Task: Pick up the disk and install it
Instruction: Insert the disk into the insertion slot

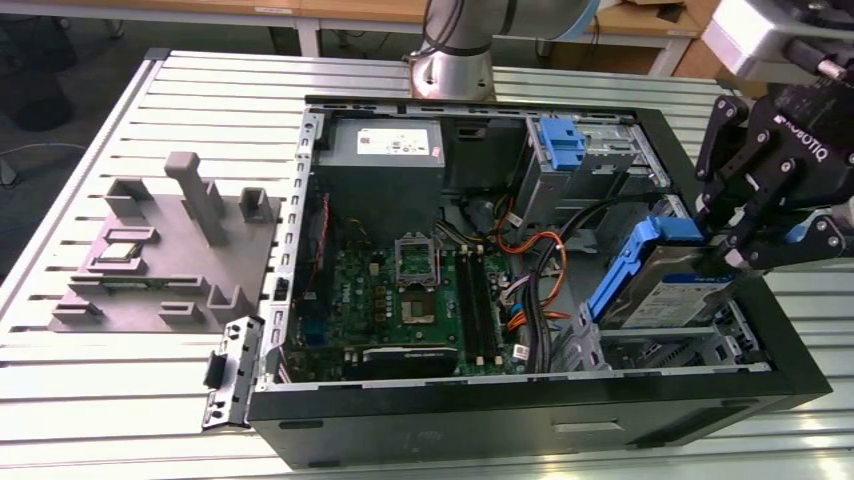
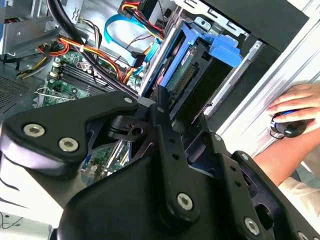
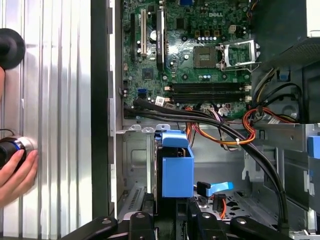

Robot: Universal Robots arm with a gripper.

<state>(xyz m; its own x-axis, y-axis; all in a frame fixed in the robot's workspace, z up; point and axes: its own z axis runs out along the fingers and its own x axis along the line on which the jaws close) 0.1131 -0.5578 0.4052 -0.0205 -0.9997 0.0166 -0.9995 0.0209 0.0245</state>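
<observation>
Slatted table (image 1: 120, 390): tool (image 1: 731, 252) grips white-labelled disk (image 1: 671, 296).

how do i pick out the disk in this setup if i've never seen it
Find the open black computer case; at its end on the exterior view's right, the black gripper holds the disk tilted. It is silver-grey with a white-and-blue label in a blue carrier; the other blue bracket shows no label.

The robot's hand (image 1: 750, 250) hangs at the exterior view's right, clamped on the disk (image 1: 671, 292).
</observation>
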